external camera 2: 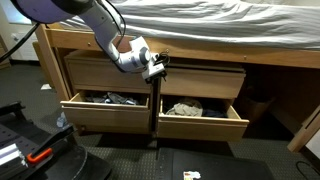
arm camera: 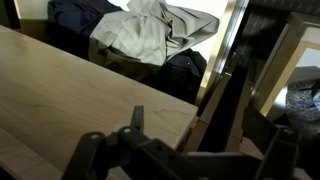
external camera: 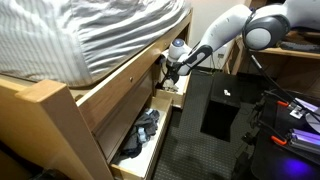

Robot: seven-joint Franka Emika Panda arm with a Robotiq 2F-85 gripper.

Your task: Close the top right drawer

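Observation:
Under the bed, the bottom right drawer [external camera 2: 203, 124] stands pulled out, a short light-wood box with cloth [external camera 2: 186, 107] inside. In an exterior view it is the farther drawer [external camera: 171, 96], just below my gripper [external camera: 172, 69]. My gripper [external camera 2: 156, 68] hangs in front of the divider between the two pulled-out drawers, above their front edges, touching neither. In the wrist view my gripper [arm camera: 195, 128] looks open with nothing in it, over a flat wood panel [arm camera: 60, 100]. Bluish cloth [arm camera: 302, 97] shows at the right edge.
A longer drawer [external camera 2: 100, 112] with dark grey clothes [external camera: 143, 130] is also pulled out beside it. Two shut drawer fronts [external camera 2: 105, 72] sit above. The striped mattress [external camera: 90, 30] overhangs. A black case [external camera: 215, 110] and cables lie on the floor nearby.

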